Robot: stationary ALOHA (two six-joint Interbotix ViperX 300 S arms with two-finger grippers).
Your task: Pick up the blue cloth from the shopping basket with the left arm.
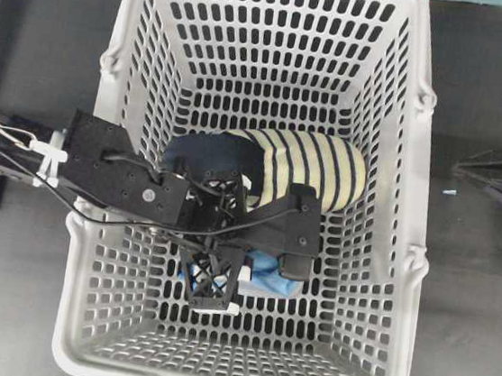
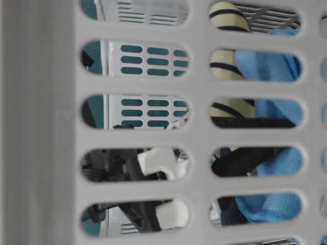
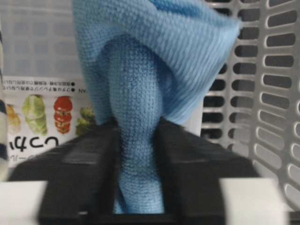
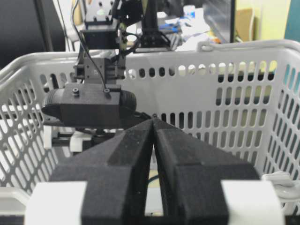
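- With the left arm (image 1: 117, 173) reaching into the shopping basket (image 1: 384, 212), its jaws pinch the blue cloth (image 3: 140, 93) between them.
- Cloth bunches beyond the fingertips, beside the striped garment (image 1: 312, 168).
- Right gripper (image 4: 153, 140) outside the basket, jaws closed, empty.

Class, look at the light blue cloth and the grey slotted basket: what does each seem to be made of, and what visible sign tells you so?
The light blue cloth looks like soft knitted or microfibre-type fabric: fine looped ribbing, matte, bunching into folds where the left gripper pinches it. The grey slotted basket looks like moulded plastic: smooth, faintly glossy, with evenly spaced slots and a thick rounded rim.
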